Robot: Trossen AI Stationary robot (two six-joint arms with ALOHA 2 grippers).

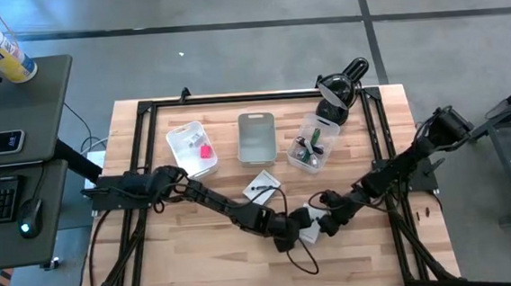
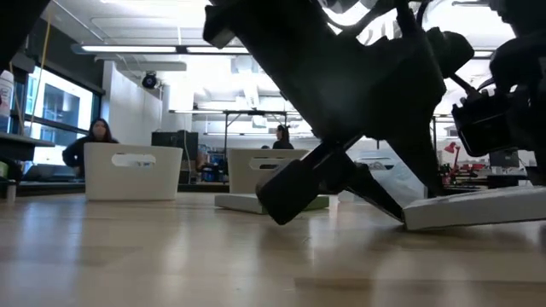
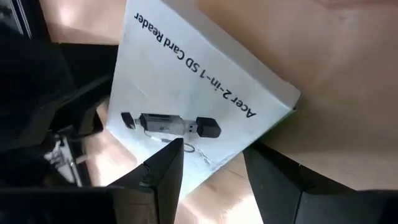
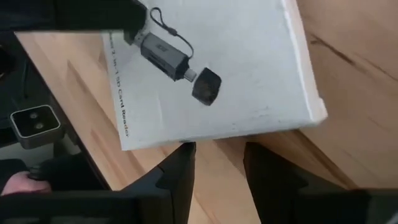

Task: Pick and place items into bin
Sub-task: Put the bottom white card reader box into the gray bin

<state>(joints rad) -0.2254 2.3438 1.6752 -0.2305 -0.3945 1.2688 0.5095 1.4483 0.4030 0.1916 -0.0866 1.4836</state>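
A white card reader box (image 3: 199, 87), printed in black, lies on the wooden table (image 1: 182, 256) near its front middle (image 1: 308, 222). My left gripper (image 3: 214, 171) is open, and its fingers stand on either side of one corner of the box. My right gripper (image 4: 217, 158) is open just short of the box's opposite edge (image 4: 211, 134), touching nothing. A second white card (image 1: 263, 187) lies flat farther back. The left bin (image 1: 176, 135) holds a pink block (image 1: 205, 150). The right bin (image 1: 328, 151) holds a green pen and dark pieces (image 1: 308, 146). My left gripper comes at the box's corner (image 3: 211, 158) slanting down from the table's left. One fingertip (image 3: 168, 155) overlaps the box's edge in the left wrist view. I cannot tell whether it touches the box.
An empty-looking grey bin (image 1: 257, 136) stands between the two others at the back. A black lamp-like fixture (image 1: 343, 81) stands at the far right corner, and a cable (image 1: 301, 257) loops out from my left arm's wrist. People sit at desks (image 2: 98, 136) beyond the table.
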